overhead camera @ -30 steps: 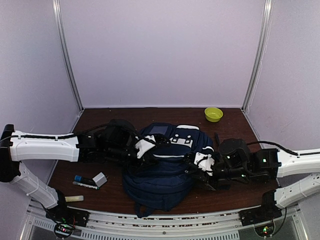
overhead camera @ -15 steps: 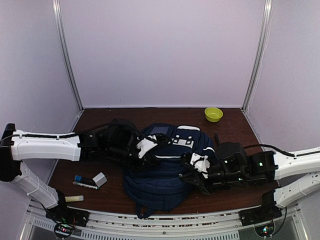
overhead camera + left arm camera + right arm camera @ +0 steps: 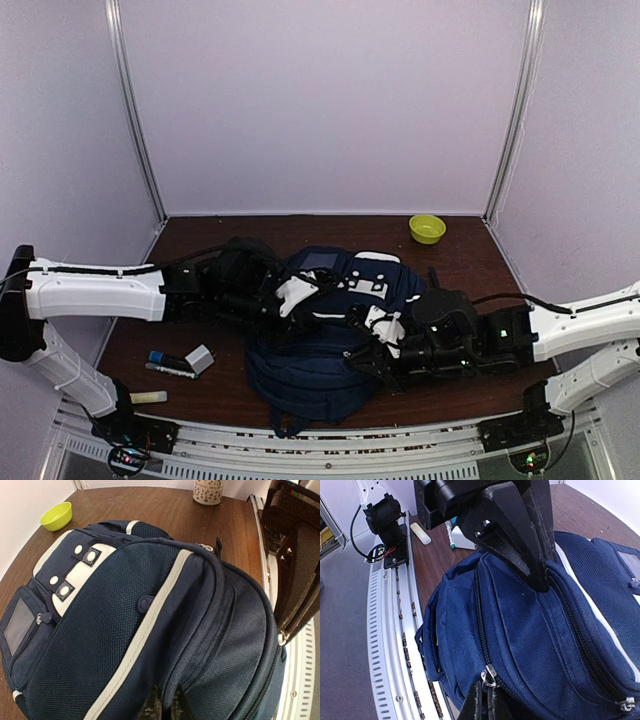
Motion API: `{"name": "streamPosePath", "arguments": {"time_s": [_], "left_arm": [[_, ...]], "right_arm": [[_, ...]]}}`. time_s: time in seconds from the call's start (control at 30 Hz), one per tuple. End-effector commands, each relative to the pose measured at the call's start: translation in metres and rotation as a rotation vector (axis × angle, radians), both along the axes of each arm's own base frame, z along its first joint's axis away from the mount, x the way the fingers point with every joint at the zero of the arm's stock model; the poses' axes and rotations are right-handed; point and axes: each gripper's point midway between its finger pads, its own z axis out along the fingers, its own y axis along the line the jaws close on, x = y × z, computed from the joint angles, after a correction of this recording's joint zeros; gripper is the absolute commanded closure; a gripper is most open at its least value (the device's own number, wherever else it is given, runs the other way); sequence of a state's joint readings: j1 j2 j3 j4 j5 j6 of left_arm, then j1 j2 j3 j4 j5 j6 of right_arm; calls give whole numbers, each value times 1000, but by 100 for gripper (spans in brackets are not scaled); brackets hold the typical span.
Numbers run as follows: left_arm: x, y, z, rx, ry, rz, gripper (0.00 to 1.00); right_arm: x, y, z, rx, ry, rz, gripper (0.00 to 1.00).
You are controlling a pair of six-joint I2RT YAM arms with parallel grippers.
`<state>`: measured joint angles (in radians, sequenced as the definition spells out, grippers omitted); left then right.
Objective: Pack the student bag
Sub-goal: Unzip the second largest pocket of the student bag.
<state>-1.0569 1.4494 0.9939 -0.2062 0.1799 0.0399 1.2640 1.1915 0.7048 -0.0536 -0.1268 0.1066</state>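
The student bag (image 3: 318, 335) is lying flat in the middle of the desk (image 3: 462, 262), front side up, white buckle patch at the far end and a dark strap trailing off toward the near edge. Both arms come in low from the sides and meet on top of it. The left fingers (image 3: 162, 706) are shut narrow and pinching a fold of the navy fabric just beside the white stripe, on the left part of the bag's upper face. From the right wrist view you can see their black tips pressed into the seam next to the zipper track. The right fingers (image 3: 483, 703) are shut tight too, down on the near-right side of the bag, and the silver zipper pull (image 3: 489, 675) sits right at their tips — it looks like it's pinched between them. The zipper line runs from there up over the bulging blue panel toward the left fingers, so the two sets are near each other on the same part of the bag but not touching. Other stuff around: a green bowl (image 3: 427, 228) at the far right corner, well clear of the bag — and on the near left a marker (image 3: 170, 371), a small grey block (image 3: 200, 358) and a white stick (image 3: 147, 397).
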Motion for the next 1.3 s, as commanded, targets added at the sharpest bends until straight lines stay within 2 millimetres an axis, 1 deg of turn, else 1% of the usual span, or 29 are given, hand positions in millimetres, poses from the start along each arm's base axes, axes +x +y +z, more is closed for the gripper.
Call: {"name": "streamPosePath", "arguments": {"time_s": [0.0,0.13,0.27,0.33,0.43,0.6,0.77,0.8,0.87,1.0,1.1,1.17,1.27], "left_arm": [[11,-26,46,-148,-61,8,100],[11,-27,44,-146,-60,6,100],[10,-27,42,-142,-57,6,100],[10,-27,43,-143,-58,7,100],[10,-25,43,-144,-61,10,100],[9,-24,42,-144,-58,11,100],[9,-23,45,-149,-58,13,100],[9,-23,44,-148,-57,13,100],[9,-23,45,-149,-58,13,100],[8,-23,44,-148,-53,13,100],[9,-23,43,-144,-53,17,100],[8,-22,40,-138,-51,20,100],[9,-21,36,-130,-51,24,100]], "right_arm": [[-13,32,43,160,28,56,100],[-10,40,43,170,38,38,100],[3,45,41,159,37,-39,100],[8,47,37,148,42,-65,100],[10,52,32,147,57,-80,100],[15,52,28,159,59,-118,100],[34,47,25,163,39,-231,100],[35,48,25,169,43,-242,100],[34,50,24,181,60,-245,100],[25,61,25,197,97,-197,100],[19,66,27,175,110,-160,100],[17,66,32,159,106,-143,100],[14,62,47,198,117,-133,100]]}}
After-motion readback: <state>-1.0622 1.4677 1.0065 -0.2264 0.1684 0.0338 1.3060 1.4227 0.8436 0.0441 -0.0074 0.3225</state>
